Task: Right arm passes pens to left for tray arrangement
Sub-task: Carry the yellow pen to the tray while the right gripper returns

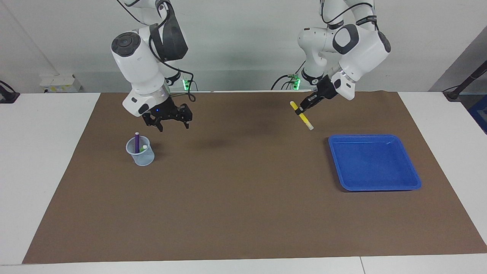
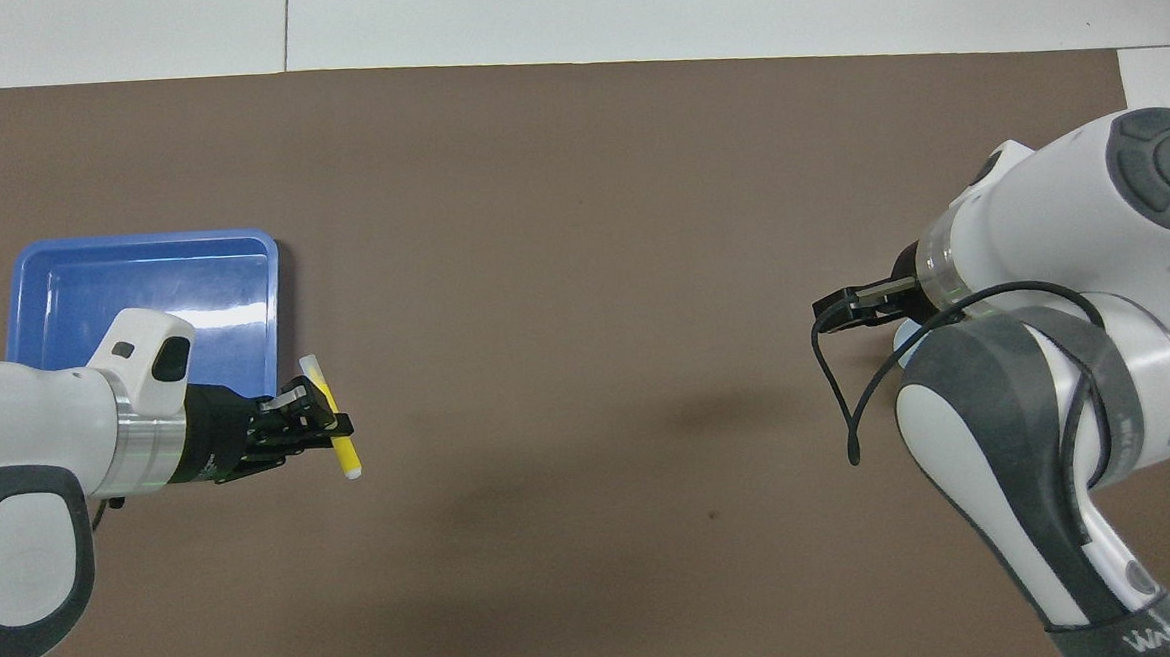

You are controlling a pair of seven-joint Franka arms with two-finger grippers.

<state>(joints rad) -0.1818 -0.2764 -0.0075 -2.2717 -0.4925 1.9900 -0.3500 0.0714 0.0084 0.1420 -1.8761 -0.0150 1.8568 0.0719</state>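
With our left gripper (image 1: 303, 110) clamped on the yellow pen (image 1: 301, 115) near the tray (image 1: 374, 186) and the right gripper (image 1: 167, 121) wide open beside the cup (image 1: 140, 155), we judged a low, level release best.

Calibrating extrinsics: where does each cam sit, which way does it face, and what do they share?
Facing view: high across the table, looking at the robots; both arms show, bases at top, cup below and left of the right gripper.
Overhead view: above the robots' end, looking steeply down; arms enter from the left and lower right.
Shared: left gripper shut on the yellow pen, blue tray, brown mat.
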